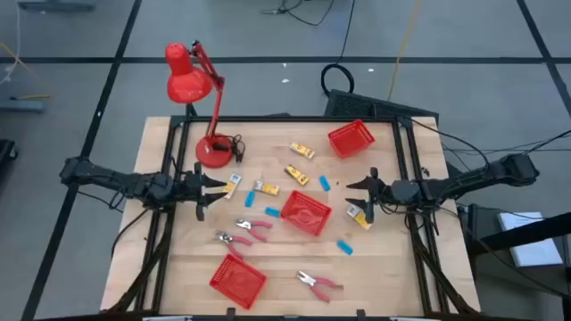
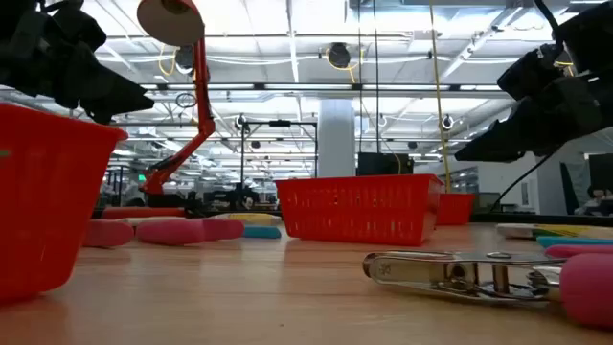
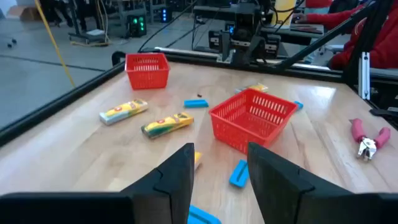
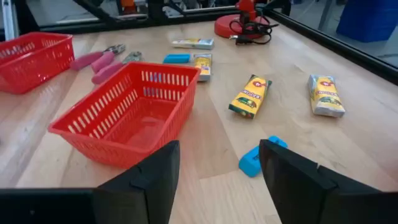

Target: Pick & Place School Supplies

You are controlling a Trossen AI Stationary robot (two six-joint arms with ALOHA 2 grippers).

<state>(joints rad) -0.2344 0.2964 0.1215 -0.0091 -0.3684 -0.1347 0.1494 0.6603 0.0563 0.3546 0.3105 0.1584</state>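
Observation:
Yellow-orange packets (image 1: 296, 175) (image 1: 302, 151) (image 1: 359, 215), blue blocks (image 1: 326, 183) (image 1: 345, 247) and pink-handled pliers (image 1: 254, 228) (image 1: 318, 283) lie flat and scattered on the wooden table. My left gripper (image 1: 207, 187) (image 3: 221, 186) hovers open over the table's left part, beside a packet (image 1: 233, 185). A blue block (image 3: 239, 173) lies on the table beyond its fingers. My right gripper (image 1: 361, 189) (image 4: 217, 180) hovers open over the right part, with another blue block (image 4: 258, 158) just beyond its fingers and a packet (image 4: 250, 96) farther off.
Three red mesh baskets stand on the table: far right (image 1: 351, 138), middle (image 1: 305, 212) (image 4: 127, 112) (image 3: 252, 118), near left (image 1: 237, 278). A red desk lamp (image 1: 192, 80) stands at the far left, base (image 1: 214, 150) on the table. Black frame rails (image 1: 406, 160) border the table.

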